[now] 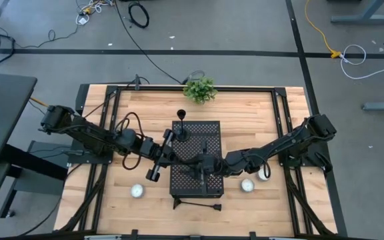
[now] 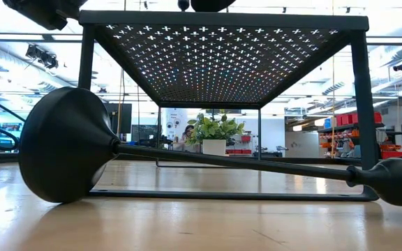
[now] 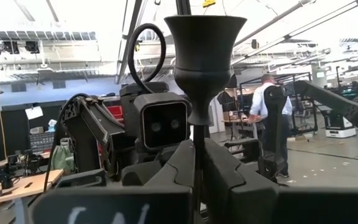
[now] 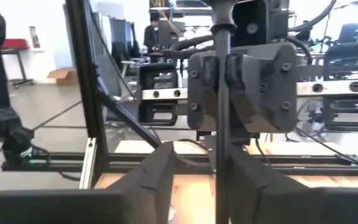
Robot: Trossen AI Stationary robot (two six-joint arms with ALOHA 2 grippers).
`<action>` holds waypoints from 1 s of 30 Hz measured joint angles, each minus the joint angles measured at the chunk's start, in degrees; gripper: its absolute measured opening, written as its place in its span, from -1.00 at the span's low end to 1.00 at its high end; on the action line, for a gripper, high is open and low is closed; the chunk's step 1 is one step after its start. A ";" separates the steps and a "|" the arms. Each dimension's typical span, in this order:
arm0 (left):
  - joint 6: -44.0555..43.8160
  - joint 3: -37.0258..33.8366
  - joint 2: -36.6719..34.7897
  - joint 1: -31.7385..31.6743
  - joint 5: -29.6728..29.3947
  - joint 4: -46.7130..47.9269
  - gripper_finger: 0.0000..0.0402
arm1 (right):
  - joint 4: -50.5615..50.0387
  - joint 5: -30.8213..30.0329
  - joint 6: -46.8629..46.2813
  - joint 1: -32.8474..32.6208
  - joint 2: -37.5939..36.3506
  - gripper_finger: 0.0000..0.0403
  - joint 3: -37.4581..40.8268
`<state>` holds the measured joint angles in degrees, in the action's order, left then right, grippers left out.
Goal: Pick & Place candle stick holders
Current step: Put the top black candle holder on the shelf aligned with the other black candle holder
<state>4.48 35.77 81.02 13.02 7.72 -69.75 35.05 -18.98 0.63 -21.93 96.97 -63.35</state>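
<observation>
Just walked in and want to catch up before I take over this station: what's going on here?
The left tool is shut on the stem of one candle stick holder, holding it upright over the black perforated box. The right tool faces it with its fingers open around the same stem, so this looks like a handover. A second holder stands on the box, and a third holder lies on the table in front of it.
</observation>
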 joint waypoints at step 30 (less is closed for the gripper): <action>-2.75 -0.04 -13.25 -2.88 -12.66 32.57 -0.94 | -30.67 -19.59 -7.50 -0.45 -9.97 -0.03 0.00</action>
<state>1.73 35.73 67.77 10.14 -4.95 -37.18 4.38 -38.57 -6.87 -22.38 87.00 -63.35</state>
